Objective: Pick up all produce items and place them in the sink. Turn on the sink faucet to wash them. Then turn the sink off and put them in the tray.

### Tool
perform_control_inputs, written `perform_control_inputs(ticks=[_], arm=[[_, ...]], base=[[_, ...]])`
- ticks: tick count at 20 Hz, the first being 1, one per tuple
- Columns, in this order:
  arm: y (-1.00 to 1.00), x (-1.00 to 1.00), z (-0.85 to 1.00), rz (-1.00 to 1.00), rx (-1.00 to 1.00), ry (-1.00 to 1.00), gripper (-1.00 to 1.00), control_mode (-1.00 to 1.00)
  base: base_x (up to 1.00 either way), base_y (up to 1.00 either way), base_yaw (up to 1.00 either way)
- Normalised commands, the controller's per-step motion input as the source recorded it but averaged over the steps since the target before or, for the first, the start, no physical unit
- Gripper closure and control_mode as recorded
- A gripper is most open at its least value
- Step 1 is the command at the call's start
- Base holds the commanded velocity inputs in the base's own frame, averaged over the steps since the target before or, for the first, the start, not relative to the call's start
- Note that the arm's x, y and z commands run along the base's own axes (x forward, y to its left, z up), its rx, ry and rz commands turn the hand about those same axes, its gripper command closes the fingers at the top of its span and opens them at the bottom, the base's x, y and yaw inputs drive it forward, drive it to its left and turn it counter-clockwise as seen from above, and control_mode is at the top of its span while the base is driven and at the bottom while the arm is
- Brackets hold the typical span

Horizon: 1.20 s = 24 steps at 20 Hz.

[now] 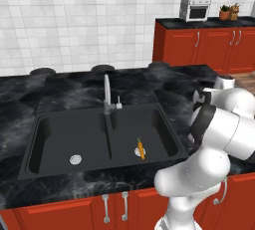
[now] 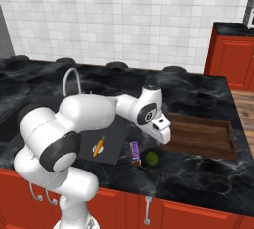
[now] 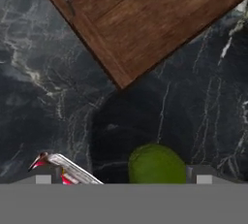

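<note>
— Looking over the base from the left, we find the carrot [image 1: 141, 148] lying in the right basin of the black sink [image 1: 50, 162], partly over that basin's round drain. The faucet [image 1: 106, 92] stands upright at the back rim, on the divider between the two basins, with its small lever on its right side.

— And the lime?

— We see the lime [image 2: 151, 158] on the dark marble counter [image 2: 198, 178], out of the sink, near the front edge. It sits just beside the purple-red packet [image 2: 135, 152], which lies between it and the sink's right edge. The wooden tray [image 2: 218, 146] is on the counter just past the lime, to the right of the sink, and we make out nothing lying on its brown floor.

— Where is the hand?

— Our gripper [image 2: 159, 141] hangs just above the counter, over the near left corner of the tray and close above the lime. From the hand camera we see the lime [image 3: 156, 165] low in the middle, sitting between the two fingertips [image 3: 203, 175], with one corner of the tray [image 3: 121, 80] just beyond it and an end of the packet [image 3: 63, 167] off to one side.

— Is it gripping?

— No. We see the jaws spread wide, one on either side of the lime and clear of it, and nothing is held.
</note>
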Motion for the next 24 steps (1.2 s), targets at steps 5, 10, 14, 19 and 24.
perform_control_inputs(ticks=[5,10,14,19,24], arm=[[-0.06,-0.41,-0.14,-0.15,0.02,0.05,-1.0,-1.0],[-0.03,-0.36,-0.21,-0.15,0.0,0.04,-1.0,-1.0],[-0.03,-0.27,-0.24,-0.14,0.0,0.06,-1.0,-1.0],[-0.05,-0.15,-0.18,-0.12,0.0,0.06,-1.0,-1.0],[-0.05,-0.01,-0.07,-0.08,0.0,0.02,-1.0,-1.0]], base=[[0.0,0.0,0.0],[0.0,0.0,0.0],[0.0,0.0,0.0],[0.0,0.0,0.0],[0.0,0.0,0.0]])
